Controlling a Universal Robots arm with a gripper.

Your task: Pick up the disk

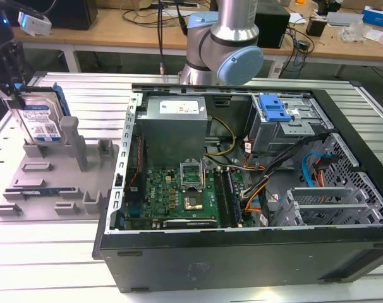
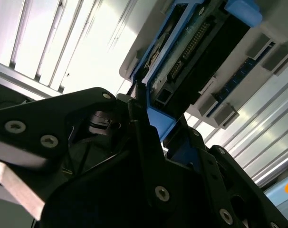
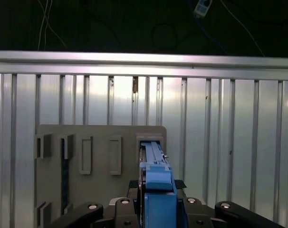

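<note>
The disk (image 1: 41,121) stands on edge at the far end of the grey fixture (image 1: 59,189), at the exterior view's left; its blue-and-white label faces the camera and a blue rail runs along its side. My gripper (image 1: 14,93) comes down on its top edge from above. In both wrist views the black fingers (image 3: 122,205) sit against either side of the disk's blue rail (image 3: 158,183), so the gripper (image 3: 157,192) is shut on the disk. The second wrist view shows the disk's connector end (image 2: 191,52) and the rail (image 2: 159,121) between the fingers (image 2: 139,128).
An open computer case (image 1: 242,252) fills the middle and right of the slatted metal table (image 1: 46,252), with a light-blue bracket (image 1: 272,108) in its drive bay. A thin dark strip (image 1: 36,191) lies in the fixture. The arm's base (image 1: 223,44) stands behind the case.
</note>
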